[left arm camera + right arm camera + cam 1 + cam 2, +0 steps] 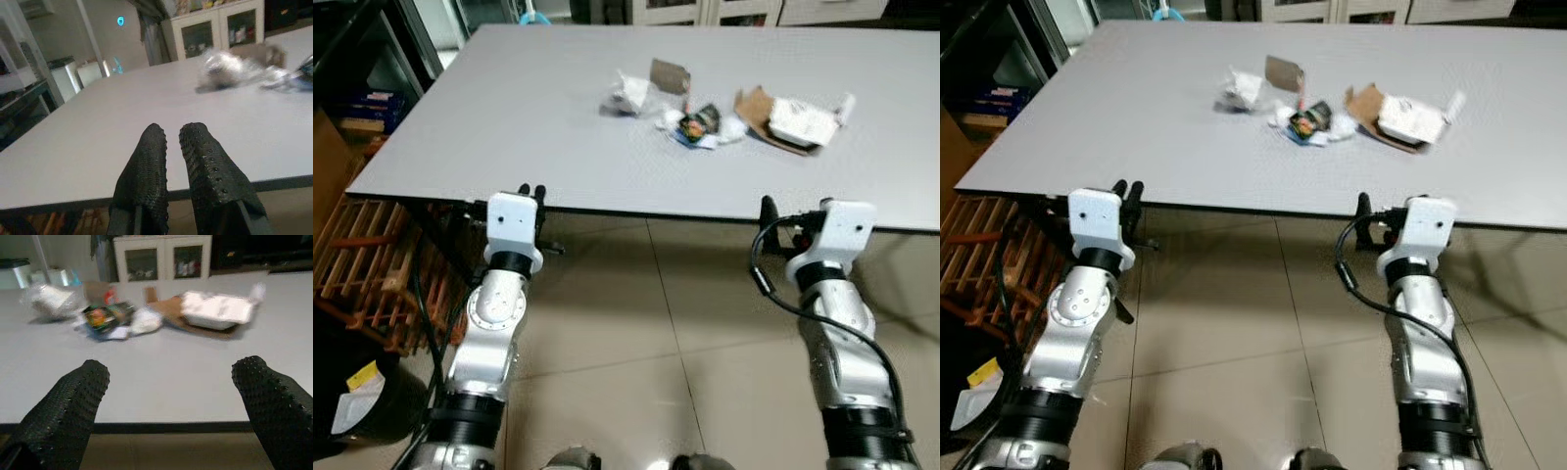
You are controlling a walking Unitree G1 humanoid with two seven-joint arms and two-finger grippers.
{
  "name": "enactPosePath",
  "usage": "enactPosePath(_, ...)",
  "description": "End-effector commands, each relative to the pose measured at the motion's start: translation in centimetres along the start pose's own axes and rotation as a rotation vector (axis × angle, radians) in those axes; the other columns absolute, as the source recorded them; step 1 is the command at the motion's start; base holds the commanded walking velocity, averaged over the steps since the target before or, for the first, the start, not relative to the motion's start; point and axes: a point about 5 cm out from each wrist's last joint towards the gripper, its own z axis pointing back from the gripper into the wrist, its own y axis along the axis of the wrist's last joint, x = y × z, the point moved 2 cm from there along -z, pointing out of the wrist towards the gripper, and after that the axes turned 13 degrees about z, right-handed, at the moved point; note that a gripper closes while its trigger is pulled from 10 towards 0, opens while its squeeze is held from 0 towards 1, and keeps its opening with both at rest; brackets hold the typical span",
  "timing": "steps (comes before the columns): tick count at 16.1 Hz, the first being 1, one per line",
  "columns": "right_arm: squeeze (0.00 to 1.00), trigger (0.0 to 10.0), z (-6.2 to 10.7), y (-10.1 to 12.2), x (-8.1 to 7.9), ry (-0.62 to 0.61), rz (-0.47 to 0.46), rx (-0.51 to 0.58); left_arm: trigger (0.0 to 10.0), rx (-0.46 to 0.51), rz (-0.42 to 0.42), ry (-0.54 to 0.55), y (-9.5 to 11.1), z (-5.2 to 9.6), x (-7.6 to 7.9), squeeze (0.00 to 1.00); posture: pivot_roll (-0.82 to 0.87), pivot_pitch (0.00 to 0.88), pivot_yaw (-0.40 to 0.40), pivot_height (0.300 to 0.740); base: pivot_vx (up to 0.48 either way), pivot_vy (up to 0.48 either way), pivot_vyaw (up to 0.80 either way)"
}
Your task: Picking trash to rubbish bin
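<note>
A wide grey table (558, 147) stands before the robot, seen from its head looking forward and down. Trash lies in a loose cluster on the far middle of the tabletop, well apart from both grippers. From left to right it is a crumpled white wrapper (631, 93) with a brown cardboard piece (670, 75) just behind it, a colourful snack packet (699, 124) among white paper scraps, and a white food tray (800, 120) resting on torn brown cardboard (756, 108).

Both silver arms reach up to the table's near edge. The left gripper (171, 134) sits at the near left edge with its two black fingers almost together, holding nothing. The right gripper (171, 369) sits at the near right edge, fingers spread wide and empty, facing the trash. Beige floor tiles (636, 333) lie below, and a wooden rack (362, 264) stands at the left.
</note>
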Motion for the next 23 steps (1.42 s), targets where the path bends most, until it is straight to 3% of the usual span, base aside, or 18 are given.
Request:
enactPosePath(1, 0.00, 10.0, 0.01, 0.10, -0.42, 0.017, -0.001, 0.003, 10.0, -0.001, -0.003, 0.010, 0.03, 0.05, -0.36, 0.00, -0.01, 0.165, 0.051, 0.740, 0.326, 0.000, 0.00)
enactPosePath(12, 0.00, 10.0, -0.05, 0.03, -0.40, 0.016, -0.017, -0.002, 10.0, 0.006, 0.000, -0.002, 0.32, -0.10, -0.06, 0.00, -0.01, 0.172, 0.050, 0.740, 0.326, 0.000, 0.00)
enactPosePath(16, 0.00, 10.0, -0.08, 0.05, -0.36, 0.014, -0.016, -0.001, 10.0, 0.003, 0.001, -0.001, 0.26, -0.06, -0.08, 0.00, 0.00, 0.171, 0.049, 0.740, 0.325, 0.000, -0.71)
enactPosePath(23, 0.00, 10.0, -0.20, 0.00, -0.23, 0.007, -0.012, -0.003, 10.0, 0.002, 0.001, -0.002, 0.23, -0.13, -0.03, 0.00, 0.00, 0.169, 0.048, 0.740, 0.325, 0.000, 0.00)
